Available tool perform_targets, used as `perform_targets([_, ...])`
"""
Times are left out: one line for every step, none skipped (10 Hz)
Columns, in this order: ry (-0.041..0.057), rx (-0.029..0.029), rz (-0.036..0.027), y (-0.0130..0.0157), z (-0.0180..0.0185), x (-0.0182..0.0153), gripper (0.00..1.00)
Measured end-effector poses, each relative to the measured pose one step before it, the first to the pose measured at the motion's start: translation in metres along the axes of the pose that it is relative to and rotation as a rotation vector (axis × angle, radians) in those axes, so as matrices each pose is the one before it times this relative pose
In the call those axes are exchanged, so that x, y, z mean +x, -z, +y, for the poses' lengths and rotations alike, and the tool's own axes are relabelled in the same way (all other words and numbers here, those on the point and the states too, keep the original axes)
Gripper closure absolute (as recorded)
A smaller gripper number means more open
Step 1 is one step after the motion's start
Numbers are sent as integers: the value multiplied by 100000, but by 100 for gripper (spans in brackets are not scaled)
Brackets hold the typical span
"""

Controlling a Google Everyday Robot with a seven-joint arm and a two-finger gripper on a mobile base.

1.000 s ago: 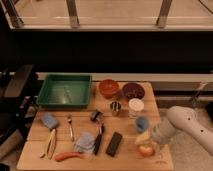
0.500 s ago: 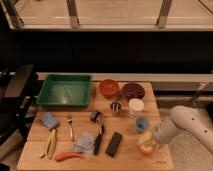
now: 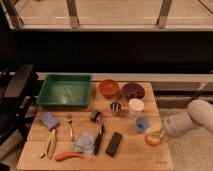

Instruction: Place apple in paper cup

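The tool (image 3: pixel 155 137) pinched the apple (image 3: pixel 152 140) near the light-blue cup, right of it and nearer the camera, evidently for carrying over the paper cup's rim.

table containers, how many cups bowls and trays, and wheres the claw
cups: 3 (paper cup, light-blue cup, metal cup)
bowls: 2 (orange bowl, dark red bowl)
trays: 1 (green tray)
total: 6
The claw is at the apple, just front-right of the light-blue cup.
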Motion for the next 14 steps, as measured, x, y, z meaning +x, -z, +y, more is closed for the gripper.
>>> perform_targets([-1512,3166,4095,2467,-687,842,100])
perform_targets([-597,3447,4907,2370,-1405,1572,100])
perform_targets([-66,2528,4312,1479,-1518,1900,100])
perform_targets([451,1850,2973,654,-1419,1583,100])
perform_targets([813,1589,2578,242,-1547,1741,100])
perform_targets([887,1314,1824,-100,-1378,1462,100])
perform_targets([764,2074,1873,-279,-1619,1711,100])
perform_targets([279,1596,1502,-92,-964,1224,100])
perform_targets([-16,755,1082,-44,-539,895,100])
perform_targets([-18,255,855,-328,-545,961,100])
perform_targets([237,340,301,-529,-541,776,100])
perform_targets([201,408,-26,-553,-367,471,100])
perform_targets([-181,322,-179,-435,-12,242,100])
perform_targets([240,593,-904,-708,-6,115,100])
